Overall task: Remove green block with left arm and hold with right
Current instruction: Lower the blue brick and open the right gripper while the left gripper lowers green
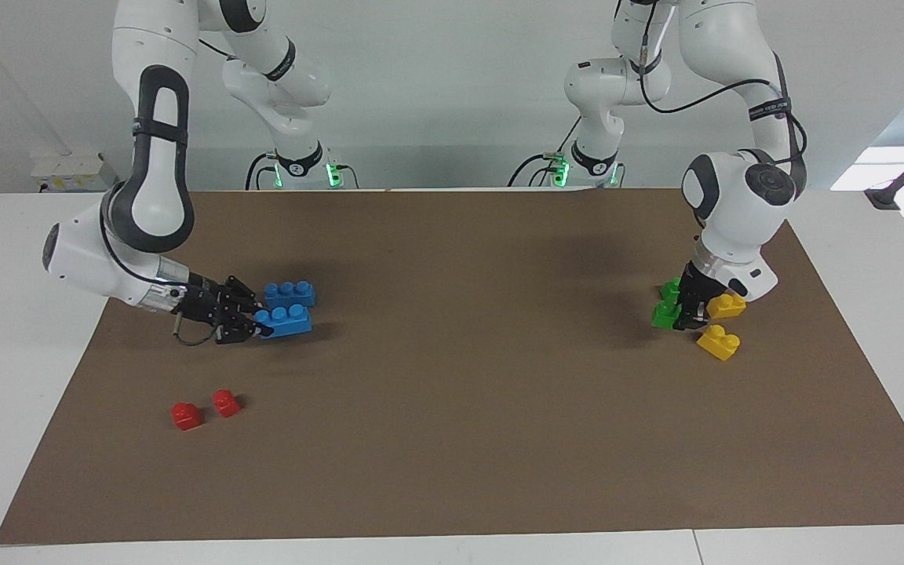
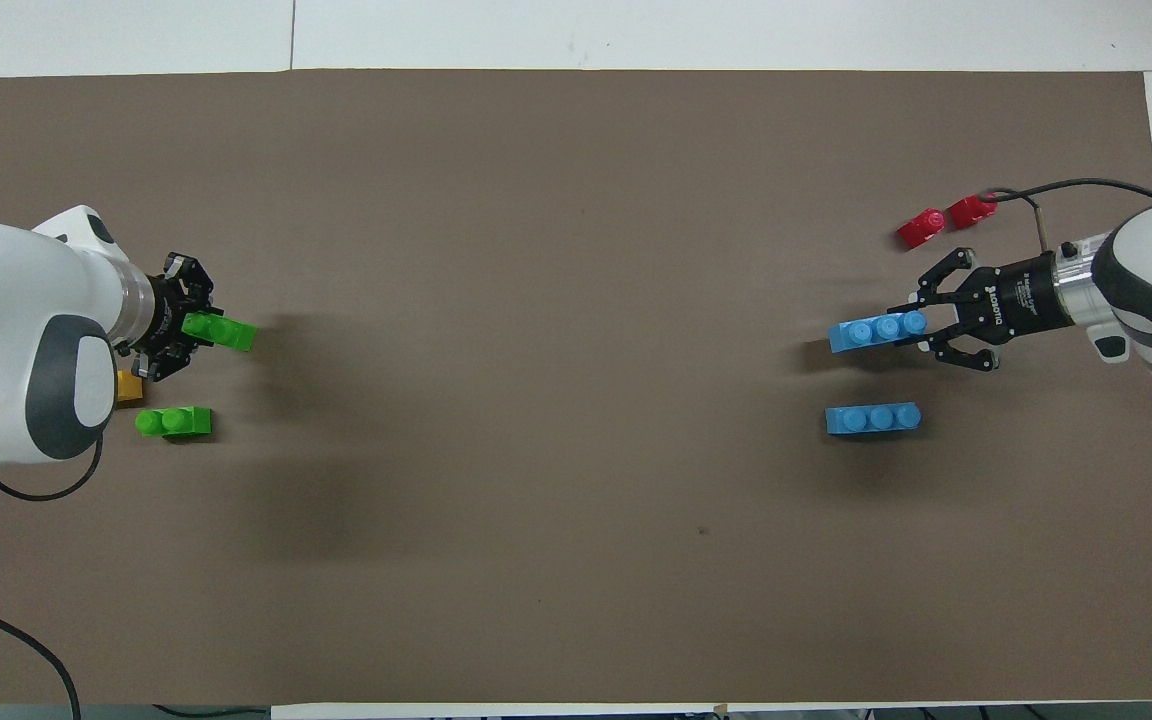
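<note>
Grip check from my station: left gripper (image 1: 683, 312) clamps the green block (image 1: 665, 314) low over the brown mat (image 1: 452, 439), just beside a yellow brick (image 1: 727, 306). Right gripper (image 1: 252, 320) pinches a blue brick (image 1: 286, 320) above that mat.

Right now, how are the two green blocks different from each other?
One green block is shut in the left gripper; the other green block lies free on the brown mat, nearer the robots. The held one is over the mat beside a yellow block; the free one touches no gripper. Both are small, bright green, two-studded.
</note>
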`<action>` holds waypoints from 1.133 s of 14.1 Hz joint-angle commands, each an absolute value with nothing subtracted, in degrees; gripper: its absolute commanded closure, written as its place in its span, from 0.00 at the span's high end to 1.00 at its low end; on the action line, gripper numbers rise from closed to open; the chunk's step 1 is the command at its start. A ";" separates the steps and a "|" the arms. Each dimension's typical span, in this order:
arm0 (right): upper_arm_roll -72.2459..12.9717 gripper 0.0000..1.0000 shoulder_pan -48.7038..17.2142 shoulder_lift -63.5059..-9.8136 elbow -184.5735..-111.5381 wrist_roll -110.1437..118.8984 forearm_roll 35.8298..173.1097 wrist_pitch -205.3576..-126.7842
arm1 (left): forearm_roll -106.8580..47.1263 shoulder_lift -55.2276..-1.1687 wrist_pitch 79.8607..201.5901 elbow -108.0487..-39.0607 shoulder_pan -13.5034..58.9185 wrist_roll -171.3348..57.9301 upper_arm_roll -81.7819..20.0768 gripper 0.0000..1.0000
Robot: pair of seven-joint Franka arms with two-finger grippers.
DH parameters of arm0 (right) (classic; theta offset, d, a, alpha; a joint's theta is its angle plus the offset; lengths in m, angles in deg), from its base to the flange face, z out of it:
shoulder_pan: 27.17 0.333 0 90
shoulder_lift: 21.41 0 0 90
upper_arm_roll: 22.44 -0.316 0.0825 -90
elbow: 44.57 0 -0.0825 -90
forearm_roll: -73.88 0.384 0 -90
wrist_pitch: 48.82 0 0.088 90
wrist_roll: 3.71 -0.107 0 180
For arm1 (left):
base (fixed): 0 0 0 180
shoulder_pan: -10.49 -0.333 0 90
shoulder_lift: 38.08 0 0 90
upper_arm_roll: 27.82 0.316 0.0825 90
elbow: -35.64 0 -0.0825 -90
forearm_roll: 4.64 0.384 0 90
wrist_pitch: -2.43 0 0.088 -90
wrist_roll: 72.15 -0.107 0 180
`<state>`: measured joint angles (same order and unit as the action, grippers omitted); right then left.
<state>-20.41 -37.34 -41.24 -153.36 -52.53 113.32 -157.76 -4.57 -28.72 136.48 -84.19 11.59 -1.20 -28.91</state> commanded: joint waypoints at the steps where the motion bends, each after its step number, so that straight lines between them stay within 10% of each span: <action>1: -21.38 0.00 -37.28 -40.74 -154.43 -52.05 111.94 -159.91 | -5.52 -27.19 139.97 -84.68 11.02 -2.89 -29.32 0.00; 15: -21.64 0.00 -36.75 -41.53 -157.34 -51.96 112.47 -163.09 | -5.52 -22.97 143.41 -84.85 10.84 -12.28 -29.32 0.00; 16: -21.73 0.31 -36.66 -41.19 -156.98 -51.96 112.12 -162.47 | -5.52 -22.97 143.32 -84.85 10.84 -12.73 -29.32 0.00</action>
<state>-21.25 -36.45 -42.23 -157.17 -52.53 113.20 -163.55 -4.64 -23.60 142.37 -84.21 11.58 -9.84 -29.03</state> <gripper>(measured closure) 0.656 0.648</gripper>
